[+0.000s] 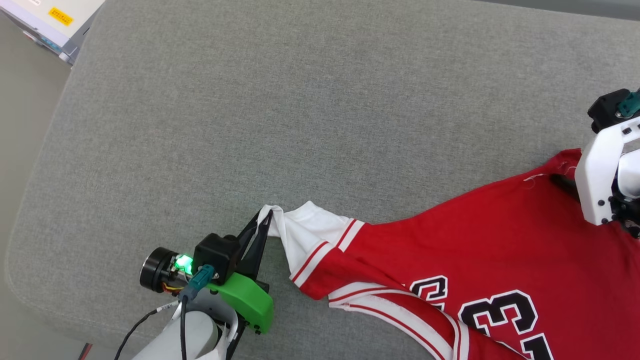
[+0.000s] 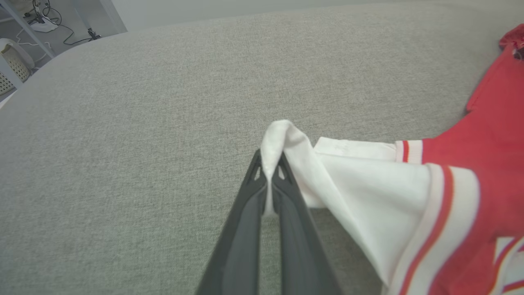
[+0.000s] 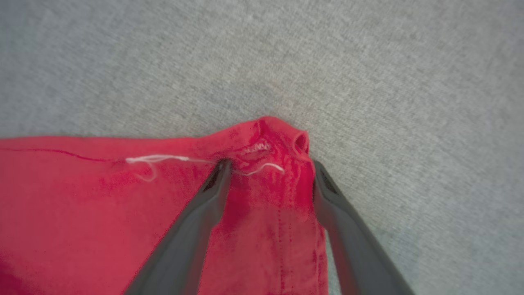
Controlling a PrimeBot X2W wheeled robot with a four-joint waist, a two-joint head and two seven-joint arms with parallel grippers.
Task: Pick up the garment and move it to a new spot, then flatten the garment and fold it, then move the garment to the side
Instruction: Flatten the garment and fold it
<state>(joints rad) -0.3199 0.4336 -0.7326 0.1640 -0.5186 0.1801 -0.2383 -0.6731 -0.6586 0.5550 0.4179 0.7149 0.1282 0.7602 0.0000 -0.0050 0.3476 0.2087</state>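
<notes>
Looks like the flattening step, with the second grip not yet taken. Find the garment (image 1: 450,240) print side up on the right part of the cushion (image 1: 300,100), running off past its near edge. See the left gripper (image 2: 268,164) clenched on the tip of the white sleeve (image 1: 310,225), toward the cushion's front middle. See the right gripper (image 3: 270,164) spread wide at the cushion's right side, straddling a red hem corner (image 3: 282,135) without pinching it.

To do this well:
- Close the right fingers squarely on the doubled seam of that corner, behind the loose thread (image 3: 155,159), taking both layers rather than one.
- Draw the two grips apart, low over the cushion, only far enough to take out the slack.
- Avoid yanking on so thin a hold at the sleeve tip, for fear of a slip.
- Lower gently, to lay the cloth flat rather than bunched.

Lies stretched on a slant across the cushion, sleeve end toward its front middle and hem corner toward its far right. Seems to point collar toward the left and hem toward the right. Hard to settle, with much of the garment out of frame.
</notes>
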